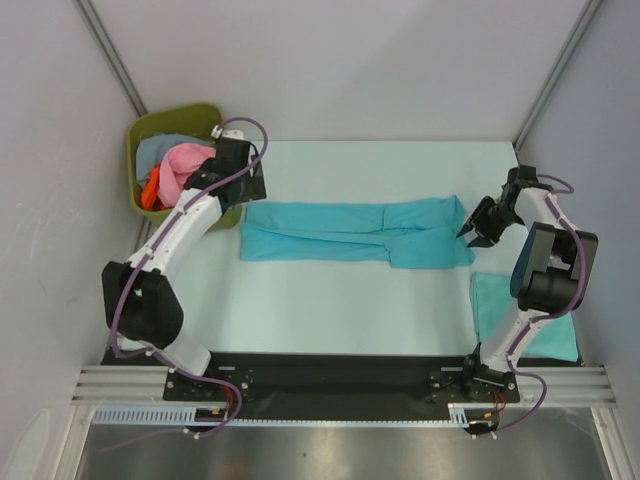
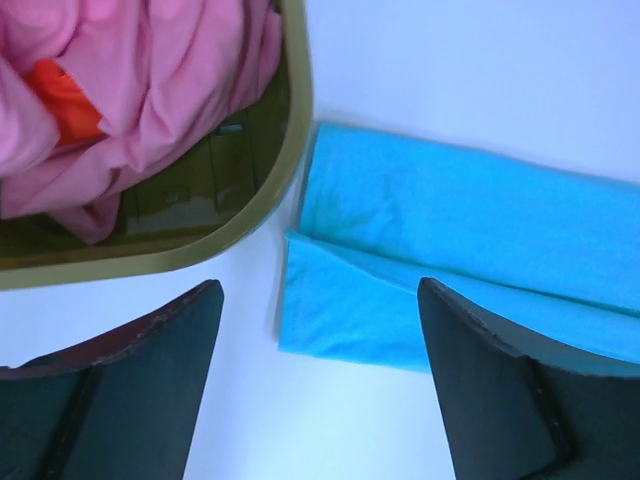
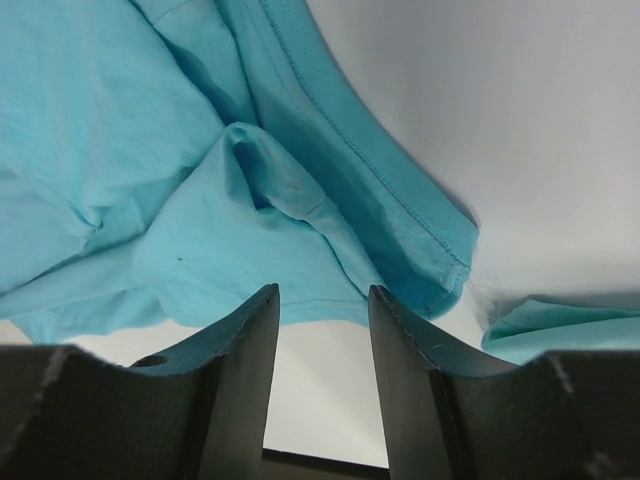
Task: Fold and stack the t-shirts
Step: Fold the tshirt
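Note:
A turquoise t-shirt (image 1: 355, 232) lies folded into a long strip across the middle of the table. Its left end shows in the left wrist view (image 2: 440, 260), its right end in the right wrist view (image 3: 190, 190). A second folded teal t-shirt (image 1: 525, 315) lies at the near right, its edge in the right wrist view (image 3: 560, 325). My left gripper (image 1: 250, 185) is open and empty above the strip's left end (image 2: 318, 300). My right gripper (image 1: 478, 226) is part shut and empty at the strip's right end (image 3: 322, 300).
An olive-green bin (image 1: 140, 140) with pink, orange and grey clothes (image 1: 180, 165) stands at the back left, right beside my left gripper; its rim shows in the left wrist view (image 2: 290, 150). Grey walls close in the table on three sides.

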`<state>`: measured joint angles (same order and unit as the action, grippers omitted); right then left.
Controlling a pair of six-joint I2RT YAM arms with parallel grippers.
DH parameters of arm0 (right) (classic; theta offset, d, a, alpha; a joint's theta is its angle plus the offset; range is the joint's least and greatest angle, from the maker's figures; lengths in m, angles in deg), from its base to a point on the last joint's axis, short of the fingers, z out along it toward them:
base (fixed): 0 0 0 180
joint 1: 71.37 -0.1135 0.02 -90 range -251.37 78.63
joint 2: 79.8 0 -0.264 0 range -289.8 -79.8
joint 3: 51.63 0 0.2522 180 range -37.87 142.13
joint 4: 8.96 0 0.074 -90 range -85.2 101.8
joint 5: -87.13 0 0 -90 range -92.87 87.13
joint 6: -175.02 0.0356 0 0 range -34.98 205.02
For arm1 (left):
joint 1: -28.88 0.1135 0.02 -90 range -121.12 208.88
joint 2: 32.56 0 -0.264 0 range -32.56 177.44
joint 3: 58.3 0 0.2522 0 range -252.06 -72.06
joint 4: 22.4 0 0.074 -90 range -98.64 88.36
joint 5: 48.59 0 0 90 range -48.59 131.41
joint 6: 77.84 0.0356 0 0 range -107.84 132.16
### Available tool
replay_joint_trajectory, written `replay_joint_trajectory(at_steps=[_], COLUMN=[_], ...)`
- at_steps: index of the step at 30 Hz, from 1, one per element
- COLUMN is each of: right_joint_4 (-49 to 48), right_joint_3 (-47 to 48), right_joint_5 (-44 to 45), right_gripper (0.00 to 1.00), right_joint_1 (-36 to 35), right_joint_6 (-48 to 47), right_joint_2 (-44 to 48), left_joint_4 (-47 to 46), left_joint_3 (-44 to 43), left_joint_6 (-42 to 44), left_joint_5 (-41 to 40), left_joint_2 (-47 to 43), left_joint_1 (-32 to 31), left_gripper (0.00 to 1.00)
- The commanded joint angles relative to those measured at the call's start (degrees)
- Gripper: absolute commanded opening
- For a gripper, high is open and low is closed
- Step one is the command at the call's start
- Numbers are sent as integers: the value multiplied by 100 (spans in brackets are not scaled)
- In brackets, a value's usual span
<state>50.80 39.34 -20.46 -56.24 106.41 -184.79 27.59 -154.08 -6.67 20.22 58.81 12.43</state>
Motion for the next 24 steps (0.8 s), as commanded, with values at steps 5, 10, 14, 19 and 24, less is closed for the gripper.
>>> replay_joint_trajectory(at_steps=[5, 10, 14, 19, 24], right_joint_4=[-126, -223, -188, -144, -108], right_joint_3=[224, 119, 101, 180, 137], right_joint_5=[-149, -333, -342, -290, -219], right_gripper=[47, 47, 47, 47, 48], right_joint_1=[24, 24, 24, 24, 24], right_joint_6=[-3, 15, -3, -73, -117], right_joint_2=[233, 304, 339, 313, 295], left_joint_4=[-1046, -1108, -1197, -626, -310], left_joint_3=[686, 433, -182, -1184, -1080], left_joint_6=[811, 424, 538, 529, 399], left_joint_5=[2422, 2278, 1893, 901, -16], left_joint_2=[-374, 239, 890, 2006, 1797], left_joint_1=[1, -25, -25, 264, 677], left_gripper=[65, 34, 14, 0, 0])
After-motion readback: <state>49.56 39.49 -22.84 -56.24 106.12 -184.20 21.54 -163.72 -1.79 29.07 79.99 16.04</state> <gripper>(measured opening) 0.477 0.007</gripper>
